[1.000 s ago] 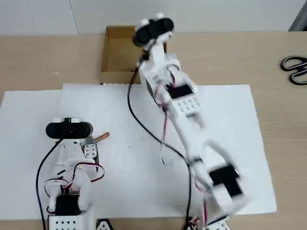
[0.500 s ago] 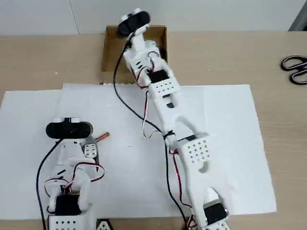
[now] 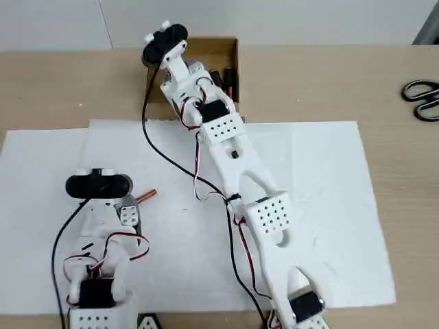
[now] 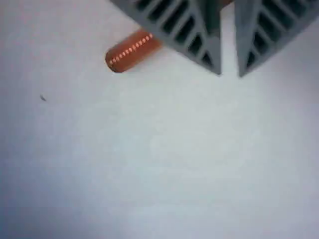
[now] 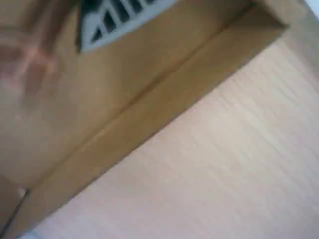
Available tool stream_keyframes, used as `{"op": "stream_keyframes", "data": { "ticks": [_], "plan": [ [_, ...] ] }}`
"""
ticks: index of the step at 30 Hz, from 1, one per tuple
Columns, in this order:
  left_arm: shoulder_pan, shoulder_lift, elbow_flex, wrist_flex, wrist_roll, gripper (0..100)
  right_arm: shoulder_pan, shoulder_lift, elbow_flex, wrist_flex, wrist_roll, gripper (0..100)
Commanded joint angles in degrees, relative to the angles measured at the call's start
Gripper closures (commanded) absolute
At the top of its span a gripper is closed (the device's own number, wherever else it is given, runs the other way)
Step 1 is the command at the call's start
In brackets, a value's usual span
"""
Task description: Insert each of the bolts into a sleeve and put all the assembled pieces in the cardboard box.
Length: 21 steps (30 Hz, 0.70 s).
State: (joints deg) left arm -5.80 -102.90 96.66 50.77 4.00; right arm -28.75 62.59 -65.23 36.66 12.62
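on a wooden counter [image 3: 343, 82] spread with a white paper sheet [image 3: 309, 178], the right arm lies stretched diagonally from the near edge, so that the right hand [image 3: 193, 72] hangs over the cardboard box [image 3: 206, 41] at the far side. the posture suits the delivery half of the job, where a finished piece has to be brought above the open box before it is let go. in the right wrist view, the box's floor and one inner wall run close under the hand, with bare counter beyond the wall. whether this hand is wide, narrow or carrying anything cannot be told, and a pale blur over the box floor is too smeared to name.

near the front left of the sheet, the left hand [image 4: 229, 69] sits low over the paper. it appears narrowed above a copper-coloured threaded bolt [image 4: 130, 51], lying crosswise on the sheet with one end jutting out to one side. if held that way, with the thread exposed, the bolt's end would stay open for a sleeve to be slid on. judged from this, at least one bolt is not yet assembled or boxed.

a pair of scissors [image 3: 420, 96] lies well apart at the counter's right edge, likely no part of the job.
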Motion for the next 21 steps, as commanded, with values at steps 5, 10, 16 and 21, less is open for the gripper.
{"op": "stream_keyframes", "data": {
  "ticks": [5, 10, 16, 21],
  "plan": [
    [-0.44, -0.44, -0.31, -1.23, -0.09, 99, -0.22, -1.63, -14.77, 14.11, 0.44, 82.2],
    [-0.44, -0.44, -0.31, -1.23, -0.09, 99, -0.22, -1.36, -26.02, 28.53, 0.18, 82.1],
    [-0.44, -0.44, -0.31, -1.23, -0.09, 99, -0.22, -1.54, -31.3, 40.4, 0.09, 82.1],
    [-0.44, -0.44, -0.31, -1.23, -0.09, 99, -0.31, -1.71, -31.3, 47.08, -2.29, 82.1]
  ]
}}
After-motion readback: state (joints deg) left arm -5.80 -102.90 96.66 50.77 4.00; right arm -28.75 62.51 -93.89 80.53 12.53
